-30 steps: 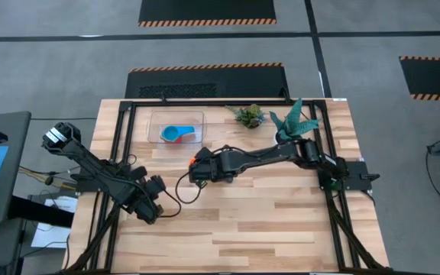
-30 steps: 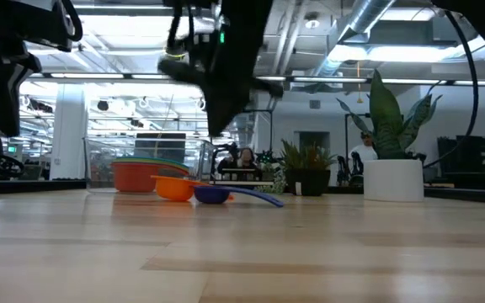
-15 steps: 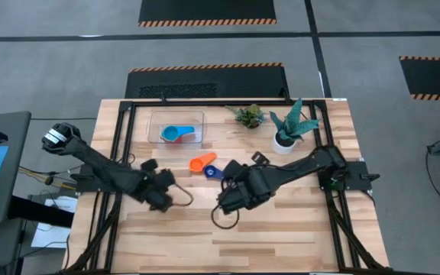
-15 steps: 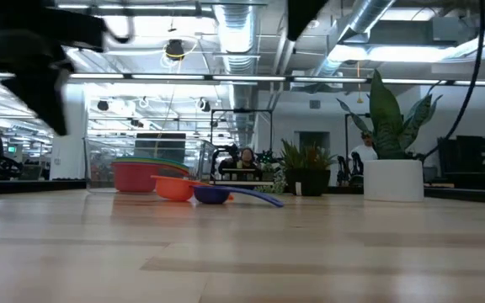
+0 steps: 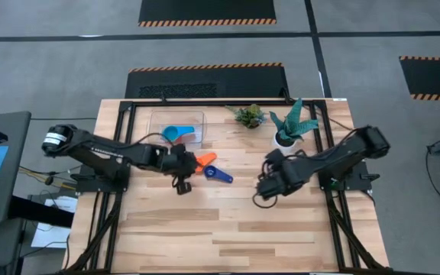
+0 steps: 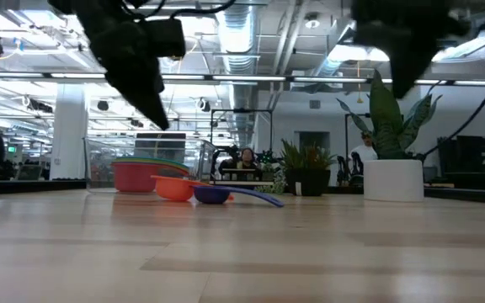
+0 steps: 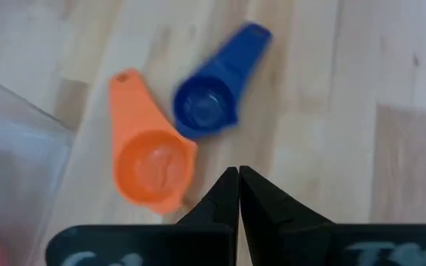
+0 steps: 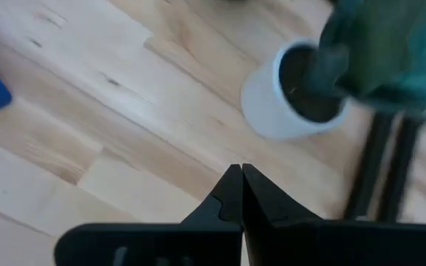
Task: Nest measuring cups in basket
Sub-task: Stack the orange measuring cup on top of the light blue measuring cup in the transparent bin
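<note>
Left gripper [image 7: 238,193] closed beside orange cup [image 7: 151,164], basket [image 5: 176,127] seemingly adjacent

Wooden table [image 5: 281,221] with cups [image 5: 212,168], basket [image 5: 159,126].

Pale wooden table [image 5: 281,221] of jointed planks with visible grain and a satin sheen, clear see-through plastic basket [image 5: 176,117], smooth plastic orange cup [image 7: 152,166] and dark blue cup [image 7: 213,103], matt white plant pot [image 8: 272,100], matt black fingers [image 7: 224,199]
</note>
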`<state>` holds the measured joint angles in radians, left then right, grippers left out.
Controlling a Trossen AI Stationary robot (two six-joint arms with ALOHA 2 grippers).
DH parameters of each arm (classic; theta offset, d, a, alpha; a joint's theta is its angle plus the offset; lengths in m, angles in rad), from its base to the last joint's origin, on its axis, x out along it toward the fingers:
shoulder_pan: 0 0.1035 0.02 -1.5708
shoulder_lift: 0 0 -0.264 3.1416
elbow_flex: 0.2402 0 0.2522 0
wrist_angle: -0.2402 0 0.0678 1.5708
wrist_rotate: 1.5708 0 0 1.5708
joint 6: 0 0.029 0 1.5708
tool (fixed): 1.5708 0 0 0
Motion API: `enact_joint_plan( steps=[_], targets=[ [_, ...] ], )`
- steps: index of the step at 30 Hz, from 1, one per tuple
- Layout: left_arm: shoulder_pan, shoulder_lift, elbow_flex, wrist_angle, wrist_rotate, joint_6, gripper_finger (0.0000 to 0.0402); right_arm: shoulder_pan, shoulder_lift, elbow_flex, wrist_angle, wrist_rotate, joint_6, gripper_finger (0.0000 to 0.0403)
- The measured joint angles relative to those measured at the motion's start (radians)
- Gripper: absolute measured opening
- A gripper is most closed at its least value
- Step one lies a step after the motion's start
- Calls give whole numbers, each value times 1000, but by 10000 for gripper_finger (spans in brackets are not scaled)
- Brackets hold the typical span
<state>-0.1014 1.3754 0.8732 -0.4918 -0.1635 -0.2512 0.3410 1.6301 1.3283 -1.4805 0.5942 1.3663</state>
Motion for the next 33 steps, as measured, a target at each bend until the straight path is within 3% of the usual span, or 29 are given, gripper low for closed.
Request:
enact_joint_plan(
  steps=[7,15,24,28,33],
  targets=[
    [97,0,34,23,81,3,15,-4,-200,-360,392,6,52,14],
    [135,0,73,71,78,113,96,-119,-282,-646,791,-29,-92,14],
    [136,0,73,40,9,127,187,-226,-285,-751,1003,-129,-274,19],
    [152,2,113,17,-25,79,193,-272,-285,-751,1056,-188,-360,18],
    [185,101,278,-45,-42,93,179,-332,-285,-751,1112,-204,-407,16]
  ],
)
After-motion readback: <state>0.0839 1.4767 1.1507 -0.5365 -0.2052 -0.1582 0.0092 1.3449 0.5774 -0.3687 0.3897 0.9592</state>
